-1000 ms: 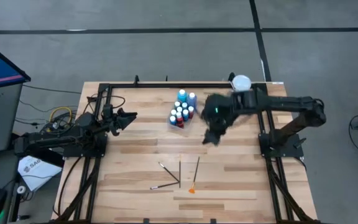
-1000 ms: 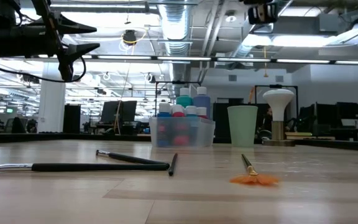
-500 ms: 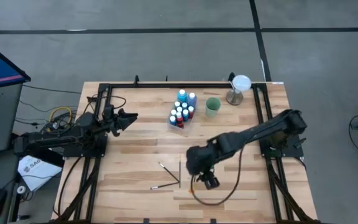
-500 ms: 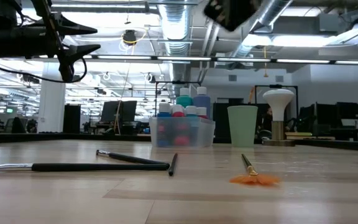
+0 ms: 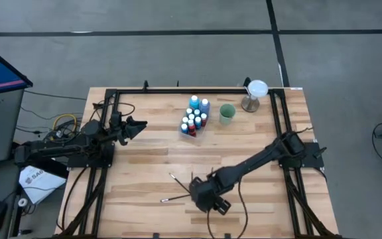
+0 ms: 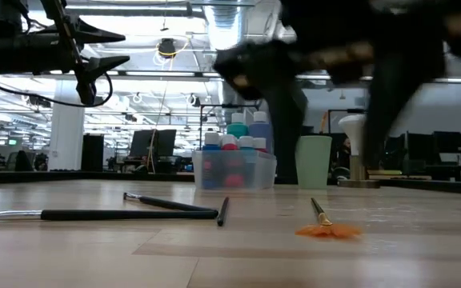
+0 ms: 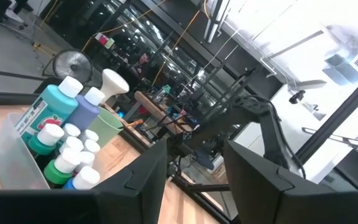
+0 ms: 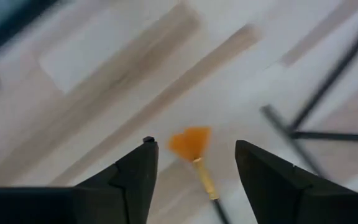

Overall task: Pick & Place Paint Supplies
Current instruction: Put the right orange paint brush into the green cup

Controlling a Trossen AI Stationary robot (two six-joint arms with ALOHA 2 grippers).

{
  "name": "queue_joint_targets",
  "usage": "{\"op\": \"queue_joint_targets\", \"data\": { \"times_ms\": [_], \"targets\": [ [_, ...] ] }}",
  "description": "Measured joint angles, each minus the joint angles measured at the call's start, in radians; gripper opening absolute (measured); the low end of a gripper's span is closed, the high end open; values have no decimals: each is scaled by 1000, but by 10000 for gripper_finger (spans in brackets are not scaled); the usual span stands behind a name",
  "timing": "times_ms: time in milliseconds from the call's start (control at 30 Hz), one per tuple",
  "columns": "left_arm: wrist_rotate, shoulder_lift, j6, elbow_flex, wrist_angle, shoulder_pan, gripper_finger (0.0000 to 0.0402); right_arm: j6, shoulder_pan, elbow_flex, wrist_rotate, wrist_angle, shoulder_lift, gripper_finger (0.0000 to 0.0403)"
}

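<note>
Several white-capped paint bottles (image 5: 194, 117) stand in a clear tray at the table's far middle; they also show in the low view (image 6: 234, 160) and the left wrist view (image 7: 61, 155). Thin brushes (image 5: 178, 180) lie flat on the table near the front middle. An orange fan brush (image 8: 191, 144) lies on the wood (image 6: 324, 226). My right gripper (image 5: 207, 197) hovers over it, open, with the orange bristles showing between its fingers (image 8: 194, 171). My left gripper (image 5: 138, 124) is open and empty at the table's left (image 7: 194, 171).
A pale green cup (image 5: 227, 113) stands right of the tray. A white goblet-shaped thing (image 5: 256, 91) stands at the far right corner. Dark brush handles (image 8: 316, 106) lie close beside the fan brush. Bare wood lies between the tray and the brushes.
My right gripper has swept fast from beside the pale green cup toward the table's near edge and to the left, and has come down over the brushes at the front. The brushes, bottles and cup have stayed where they were.
</note>
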Motion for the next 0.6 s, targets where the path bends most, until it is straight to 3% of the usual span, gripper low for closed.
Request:
{"op": "queue_joint_targets", "data": {
  "times_ms": [367, 600],
  "targets": [
    [1, 0, -1, 0, 4, 0, 154, 17, 28, 2, 76, 7, 87, 184],
    [1, 0, -1, 0, 6, 0, 154, 86, 22, 2, 161, 8, 89, 89]
  ]
}}
